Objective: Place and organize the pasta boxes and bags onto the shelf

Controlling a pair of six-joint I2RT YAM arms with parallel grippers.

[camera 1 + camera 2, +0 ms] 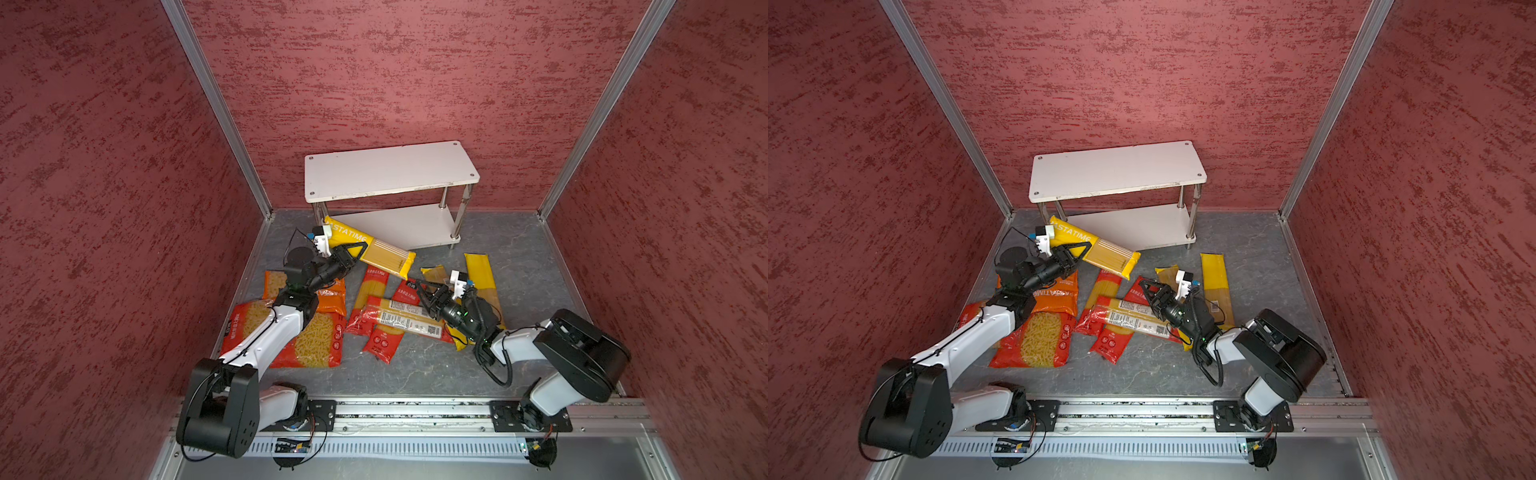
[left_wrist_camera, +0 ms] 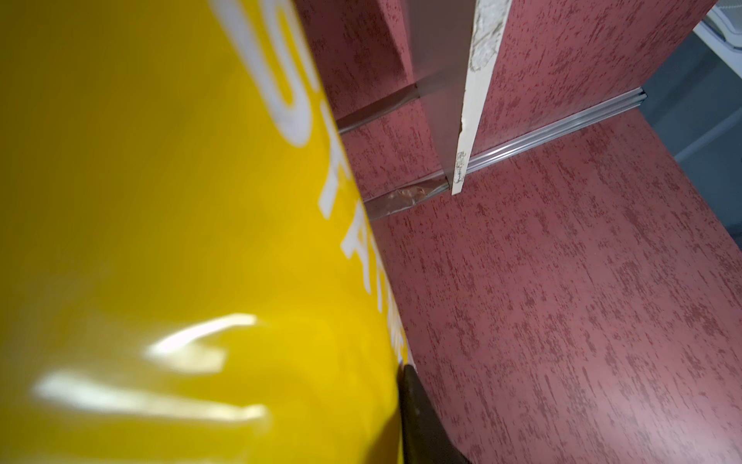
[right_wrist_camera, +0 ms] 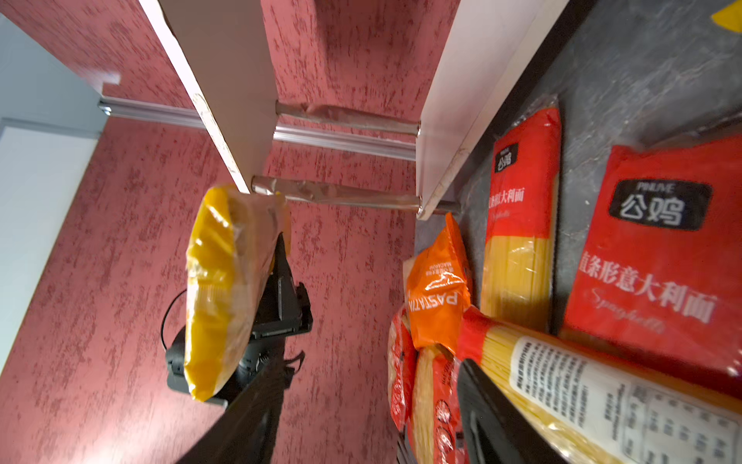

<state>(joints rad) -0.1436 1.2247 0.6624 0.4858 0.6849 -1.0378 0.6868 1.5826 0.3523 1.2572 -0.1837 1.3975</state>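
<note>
My left gripper (image 1: 360,254) (image 1: 1084,252) is shut on a yellow PASTATIME spaghetti pack (image 1: 376,249) (image 1: 1100,248) (image 2: 160,201). It holds the pack off the floor, slanted, with one end at the front left post of the shelf (image 1: 386,170) (image 1: 1113,170). Both white boards of the shelf are bare. My right gripper (image 1: 424,296) (image 1: 1148,291) (image 3: 369,422) is open and empty, low over crossed red spaghetti bags (image 1: 407,320) (image 3: 662,261). One of its fingers (image 3: 494,422) is in the air above the label-side bag (image 3: 582,393).
Wide red and orange short-pasta bags (image 1: 316,336) (image 3: 437,289) lie under my left arm. Two yellow spaghetti packs (image 1: 482,278) lie on the floor by my right wrist. Red walls close in three sides, and the shelf stands against the back wall.
</note>
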